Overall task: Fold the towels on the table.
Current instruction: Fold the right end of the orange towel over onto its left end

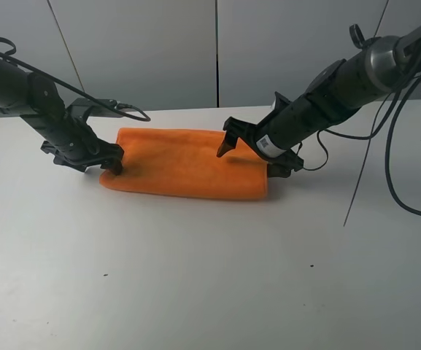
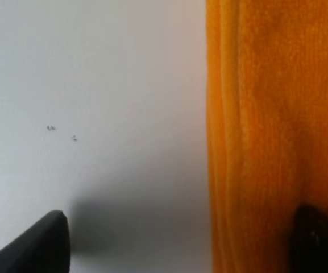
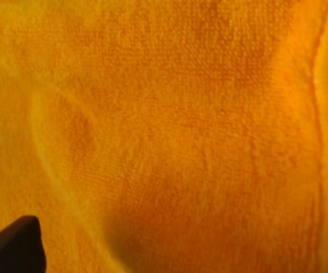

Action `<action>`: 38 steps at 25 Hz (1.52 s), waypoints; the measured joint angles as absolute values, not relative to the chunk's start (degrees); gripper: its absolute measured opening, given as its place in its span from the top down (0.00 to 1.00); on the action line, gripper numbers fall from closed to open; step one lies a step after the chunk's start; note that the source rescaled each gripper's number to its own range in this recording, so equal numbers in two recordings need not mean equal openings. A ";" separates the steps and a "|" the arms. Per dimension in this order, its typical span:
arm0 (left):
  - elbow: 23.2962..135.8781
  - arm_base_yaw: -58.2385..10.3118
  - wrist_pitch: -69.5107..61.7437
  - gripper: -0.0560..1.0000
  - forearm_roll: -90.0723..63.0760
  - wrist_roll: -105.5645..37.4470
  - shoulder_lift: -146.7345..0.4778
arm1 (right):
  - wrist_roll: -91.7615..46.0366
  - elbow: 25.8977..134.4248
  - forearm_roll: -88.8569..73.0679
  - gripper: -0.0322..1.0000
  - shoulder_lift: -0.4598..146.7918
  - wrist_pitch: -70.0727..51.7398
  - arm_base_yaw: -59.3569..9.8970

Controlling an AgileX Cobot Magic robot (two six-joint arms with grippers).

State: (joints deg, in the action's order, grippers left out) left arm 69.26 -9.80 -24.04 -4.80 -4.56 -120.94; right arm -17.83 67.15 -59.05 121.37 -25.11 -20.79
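Note:
The orange towel [image 1: 184,171] lies folded over into a long band on the white table [image 1: 195,277]. My left gripper [image 1: 97,162] is open at the towel's left end. In the left wrist view [image 2: 186,244] one of its fingertips [image 2: 317,239] rests over the towel's edge [image 2: 266,114] and the other over bare table [image 2: 95,85]. My right gripper [image 1: 254,157] is open over the towel's right end, one finger raised above the cloth and one near its right edge. The right wrist view is filled with towel [image 3: 181,125], with one fingertip [image 3: 16,247] showing. No label shows on the towel.
Black cables [image 1: 400,146] hang off the right arm over the table's right side. A grey panelled wall [image 1: 217,51] stands behind the table. Tiny dark specks [image 1: 105,275] dot the tabletop in front.

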 joint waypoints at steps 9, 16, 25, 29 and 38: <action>69.26 -9.80 -24.15 0.00 -4.89 -4.56 -120.94 | -23.01 67.15 -63.74 0.00 121.37 -24.31 -22.03; 69.26 -9.80 -24.28 0.00 -4.89 -4.56 -120.94 | -24.15 67.15 -63.74 0.85 121.37 -25.15 -22.03; 69.38 -9.92 -27.97 0.00 -6.47 -4.34 -120.94 | -28.58 70.33 -59.92 0.89 121.45 -30.71 -22.17; 69.38 -11.28 -30.02 0.00 -6.57 -4.34 -120.84 | -26.78 74.64 -57.27 0.89 121.45 -34.41 -22.17; 69.51 -12.02 -31.30 0.00 -6.69 -4.34 -120.84 | -23.02 80.04 -55.65 0.89 121.45 -39.82 -22.91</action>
